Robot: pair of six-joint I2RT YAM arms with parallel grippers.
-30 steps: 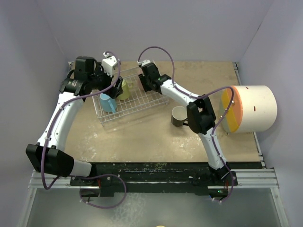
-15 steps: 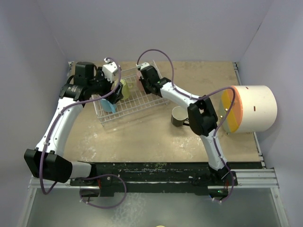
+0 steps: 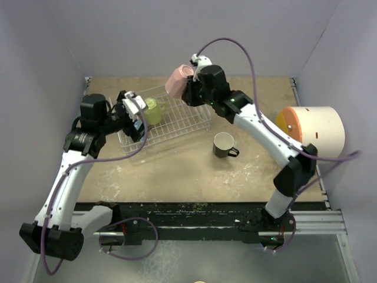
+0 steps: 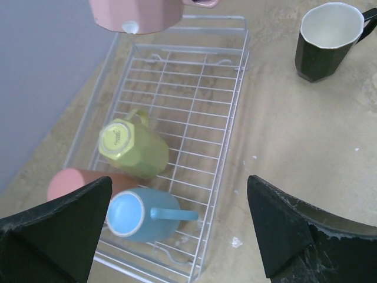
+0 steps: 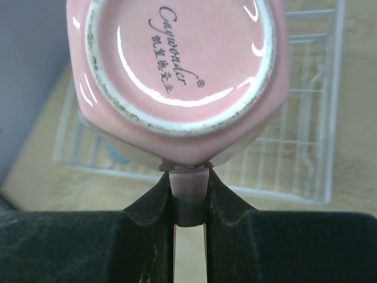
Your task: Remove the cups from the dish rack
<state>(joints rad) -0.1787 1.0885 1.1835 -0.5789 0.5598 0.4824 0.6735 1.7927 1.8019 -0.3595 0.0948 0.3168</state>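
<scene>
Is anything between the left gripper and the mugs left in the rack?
Nothing visible: the open left gripper hangs above the yellow-green mug, blue mug and coral mug; the pink mug hangs at the rack's far end.

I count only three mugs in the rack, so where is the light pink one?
In the top view, the light pink mug hangs in the right gripper, pinched by its handle, above the far end of the dish rack.

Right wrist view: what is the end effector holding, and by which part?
The right end effector holds the light pink cup by its handle, pinched between both fingers.
</scene>
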